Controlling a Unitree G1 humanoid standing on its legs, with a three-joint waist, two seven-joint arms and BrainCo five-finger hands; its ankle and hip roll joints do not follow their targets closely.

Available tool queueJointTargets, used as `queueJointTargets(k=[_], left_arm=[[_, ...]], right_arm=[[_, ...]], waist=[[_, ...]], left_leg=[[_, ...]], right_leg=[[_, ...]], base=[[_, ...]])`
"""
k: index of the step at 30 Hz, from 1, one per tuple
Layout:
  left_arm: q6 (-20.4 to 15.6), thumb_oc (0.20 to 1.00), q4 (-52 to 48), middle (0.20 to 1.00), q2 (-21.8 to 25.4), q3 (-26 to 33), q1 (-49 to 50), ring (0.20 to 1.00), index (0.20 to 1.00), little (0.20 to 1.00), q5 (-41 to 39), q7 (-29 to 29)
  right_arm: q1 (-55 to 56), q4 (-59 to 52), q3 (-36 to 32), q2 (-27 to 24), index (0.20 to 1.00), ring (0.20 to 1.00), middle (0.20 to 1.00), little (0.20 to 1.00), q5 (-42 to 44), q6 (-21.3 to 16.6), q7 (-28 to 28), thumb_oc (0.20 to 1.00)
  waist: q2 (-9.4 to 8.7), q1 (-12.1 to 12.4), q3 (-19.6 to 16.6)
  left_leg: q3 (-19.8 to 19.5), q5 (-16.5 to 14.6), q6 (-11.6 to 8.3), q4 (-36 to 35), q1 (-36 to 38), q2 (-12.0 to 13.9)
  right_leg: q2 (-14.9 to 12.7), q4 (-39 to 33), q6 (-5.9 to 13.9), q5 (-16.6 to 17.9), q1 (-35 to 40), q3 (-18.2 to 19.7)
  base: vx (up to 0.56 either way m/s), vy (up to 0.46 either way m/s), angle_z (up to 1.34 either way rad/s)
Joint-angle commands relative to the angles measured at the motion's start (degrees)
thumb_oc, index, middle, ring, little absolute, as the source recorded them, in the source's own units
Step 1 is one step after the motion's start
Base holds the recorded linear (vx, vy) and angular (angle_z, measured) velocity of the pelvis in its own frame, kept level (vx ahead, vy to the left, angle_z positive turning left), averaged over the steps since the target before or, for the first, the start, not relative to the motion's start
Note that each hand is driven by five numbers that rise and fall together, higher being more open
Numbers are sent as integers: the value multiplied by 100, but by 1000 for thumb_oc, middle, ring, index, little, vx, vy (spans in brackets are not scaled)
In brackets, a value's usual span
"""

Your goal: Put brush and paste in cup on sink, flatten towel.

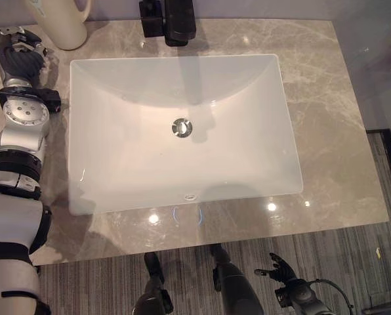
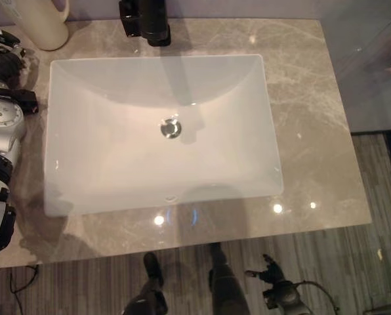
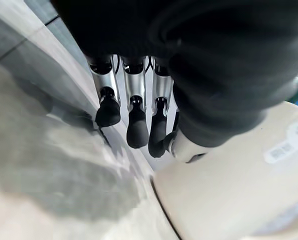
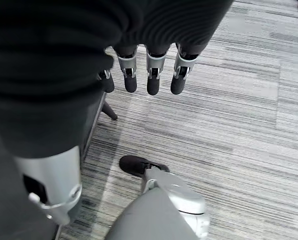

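Left hand (image 1: 21,52) sits far left on the surface (image 1: 327,131), fingers curled in, holding nothing, right by the cup (image 1: 61,23). Right hand (image 1: 284,270) hangs low w/ loose fingers. Sink (image 1: 182,131) in middle.

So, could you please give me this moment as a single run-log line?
left hand: nearly closed, on counter beside cream cup | right hand: open, low over floor | sink: empty
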Motion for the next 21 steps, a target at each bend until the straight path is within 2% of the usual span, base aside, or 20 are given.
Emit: queueJointTargets(k=[1, 11, 21], left_arm=[[-30, 200, 520, 200, 507, -189, -715, 200, 200, 200, 73, 178], [-3, 200, 637, 200, 532, -660, -1125, 200, 200, 200, 432, 61], [-70, 200, 419, 200, -28, -971, -963, 200, 200, 200, 901, -136]], right_arm=[[122, -220, 11, -338, 1000, 1000, 1000, 1000, 173, -129, -16, 1000], [278, -226, 88, -407, 1000, 1000, 1000, 1000, 60, -164, 57, 1000], [504, -95, 56, -462, 1000, 1000, 1000, 1000, -121, -158, 139, 1000]], waist=[[204, -106, 30], [53, -267, -79], [18, -317, -114]], left_leg=[[-270, 216, -292, 26, 30, 352], [-131, 219, -314, 26, -25, 449], [-192, 200, -274, 26, 23, 401]], right_leg=[[-460, -9, 748, 47, 297, 209], [-292, -9, 757, 117, 106, 402], [-346, -9, 750, 79, 196, 382]], base=[[9, 6, -15], [0, 1, -11], [0, 0, -1]])
